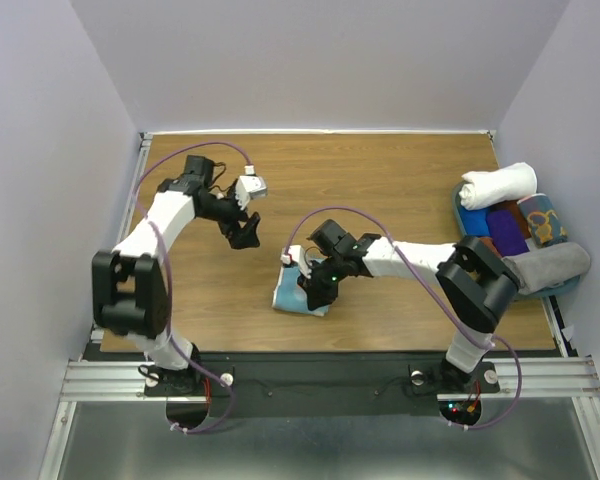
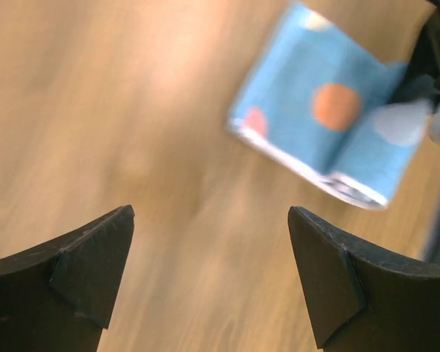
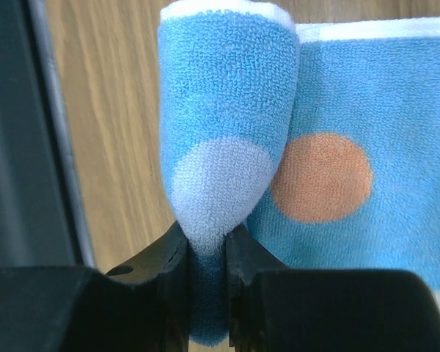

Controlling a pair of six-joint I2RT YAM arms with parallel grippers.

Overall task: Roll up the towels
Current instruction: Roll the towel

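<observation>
Wood-grain counter [image 1: 380,180], top view: brown planks, grain running L–R, enclosed by pale walls on 3 sides; metal rail along near edge. Two items lie directly on it. (a) Blue towel [image 1: 288,297], near ctr-front, light blue w/ orange and pale dots and white hem; mostly flat on the wood, one end folded up off the surface (wrist views). (b) Blue basket [image 1: 458,212], far R edge, against the wall, filled w/ rolled cloths. Items (a) and (b) well apart, bare wood betw. them.
</observation>
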